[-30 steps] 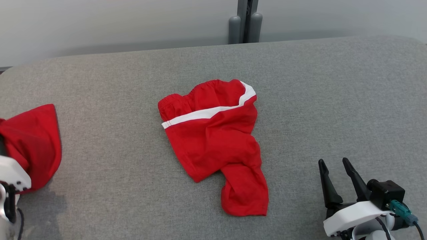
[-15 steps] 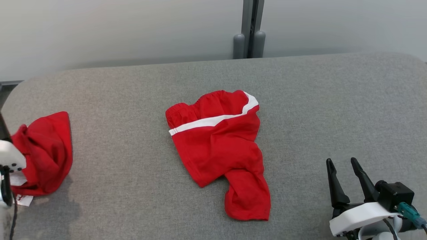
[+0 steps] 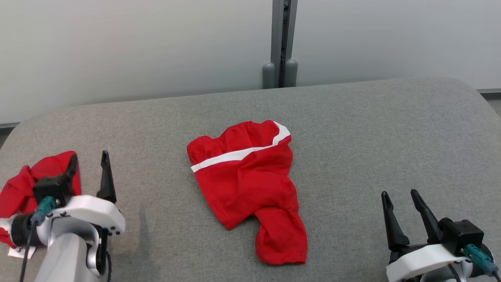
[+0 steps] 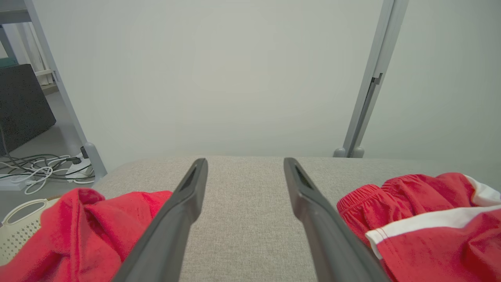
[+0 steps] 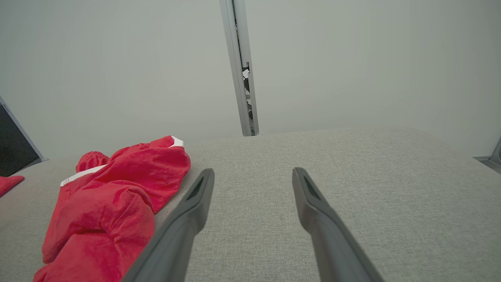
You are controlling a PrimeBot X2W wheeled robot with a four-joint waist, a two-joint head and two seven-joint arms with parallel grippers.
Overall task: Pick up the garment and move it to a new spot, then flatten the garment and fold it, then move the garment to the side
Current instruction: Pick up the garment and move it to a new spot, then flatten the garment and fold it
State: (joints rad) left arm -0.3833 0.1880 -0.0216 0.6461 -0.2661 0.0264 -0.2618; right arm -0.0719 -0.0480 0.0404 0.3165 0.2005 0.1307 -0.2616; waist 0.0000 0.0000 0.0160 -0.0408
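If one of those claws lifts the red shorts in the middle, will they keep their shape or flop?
Probably flop: the red shorts already lie crumpled in soft folds, so they would likely dangle from the pinched spot. They look thin, so probably light. Pushed, they may bunch up rather than slide on the textured grey surface.

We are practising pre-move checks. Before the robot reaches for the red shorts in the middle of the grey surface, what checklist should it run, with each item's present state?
1. The left gripper open and empty: ok.
2. The right gripper open and empty: ok.
3. The red shorts free on the grey surface, nothing on them: ok.
4. Shorts lying flat: not ok, crumpled, one leg bunched.
5. The other red garment apart from the shorts: ok.
6. Left gripper clear of that garment: ok, though they overlap in the head view.
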